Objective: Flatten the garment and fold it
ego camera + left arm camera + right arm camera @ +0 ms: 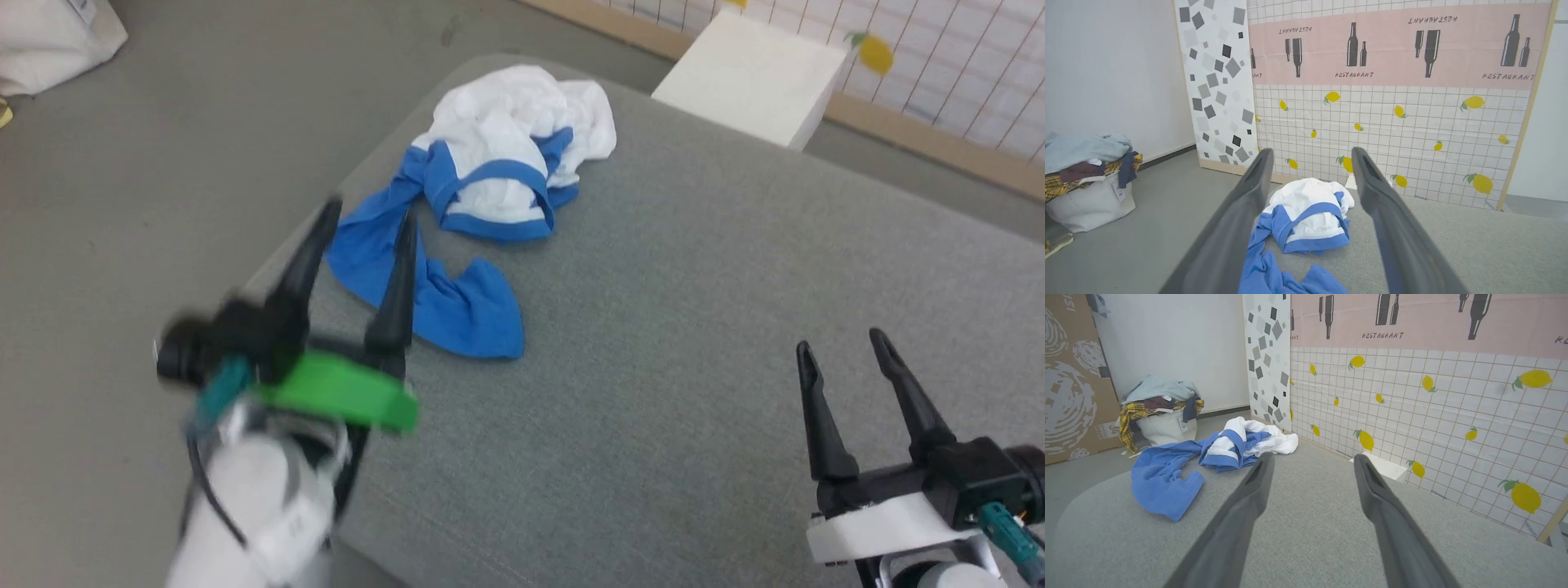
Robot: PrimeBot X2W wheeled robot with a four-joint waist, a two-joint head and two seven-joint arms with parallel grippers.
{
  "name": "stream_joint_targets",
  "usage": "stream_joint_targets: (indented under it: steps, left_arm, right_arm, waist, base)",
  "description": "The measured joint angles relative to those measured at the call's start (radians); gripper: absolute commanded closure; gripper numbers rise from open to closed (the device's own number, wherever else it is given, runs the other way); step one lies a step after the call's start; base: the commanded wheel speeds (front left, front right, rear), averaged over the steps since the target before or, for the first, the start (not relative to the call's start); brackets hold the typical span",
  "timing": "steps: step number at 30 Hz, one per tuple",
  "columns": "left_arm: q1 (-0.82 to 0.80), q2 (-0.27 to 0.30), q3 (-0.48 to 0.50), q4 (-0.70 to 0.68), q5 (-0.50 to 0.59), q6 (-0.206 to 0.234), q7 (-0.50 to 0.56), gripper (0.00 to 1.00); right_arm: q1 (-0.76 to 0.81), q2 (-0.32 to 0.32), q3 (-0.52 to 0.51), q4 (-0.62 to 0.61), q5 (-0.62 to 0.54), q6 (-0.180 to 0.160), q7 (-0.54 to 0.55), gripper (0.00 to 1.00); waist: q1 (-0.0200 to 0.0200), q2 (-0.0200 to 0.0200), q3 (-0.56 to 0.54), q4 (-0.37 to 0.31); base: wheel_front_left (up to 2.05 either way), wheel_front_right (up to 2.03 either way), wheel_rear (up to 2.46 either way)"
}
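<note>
The step in hand is judged to be the first reach toward the shirt [506, 139], with flattening not yet begun and folding far off. The left claw [371, 211] is seen with its two fingers spread wide and nothing held between them. It is blurred in the head view, but it is well above the cloth and not touching it. The shirt lies just ahead of its fingertips, the loose blue sleeve [457, 310] nearest to them and the bunched white body beyond. The right claw [841, 340] is likewise spread wide and empty, poised over bare grey cushion [694, 327], with the shirt well apart from it, ahead and off to its left. The shirt is crumpled into a heap near the cushion's far left corner: the white body is rolled over on itself, a blue trim band is looped across it, and one sleeve is trailed out flat with its end folded back. For the next move, a low pinch on a free edge of thin cloth is thought to be called for, most likely the sleeve end. The right claw would need to be brought across so the body can be drawn open.
</note>
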Motion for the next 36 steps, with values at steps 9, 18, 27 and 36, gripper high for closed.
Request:
stream_joint_targets:
  steps: [9, 18, 27, 36]
  left_arm:
    - [-0.416, 0.084, 0.022, 0.164, -0.040, -0.047, 0.219, 0.00]
    - [-0.663, 0.138, 0.068, 0.385, -0.108, -0.053, 0.340, 0.00]
    - [-0.697, 0.199, 0.077, 0.504, -0.120, -0.051, 0.445, 0.00]
    - [-0.679, 0.248, 0.072, 0.571, -0.112, 0.003, 0.565, 0.00]
  right_arm:
    - [-0.073, -0.041, 0.040, -0.113, -0.022, 0.000, 0.078, 0.00]
    - [-0.126, -0.113, 0.060, -0.230, -0.009, 0.000, 0.141, 0.00]
    - [-0.149, -0.157, 0.058, -0.303, 0.010, 0.000, 0.153, 0.00]
    - [-0.177, -0.169, 0.043, -0.319, 0.023, 0.000, 0.160, 0.00]
  waist:
    - [0.0000, 0.0000, 0.125, -0.032]
    - [0.0002, 0.0000, 0.274, -0.110]
    - [0.0001, 0.0000, 0.408, -0.208]
    - [0.0000, 0.0000, 0.507, -0.297]
  base:
    - [0.00, 0.00, 0.00]
    - [0.00, 0.00, 0.00]
    - [0.00, 0.00, 0.00]
    - [0.00, 0.00, 0.00]
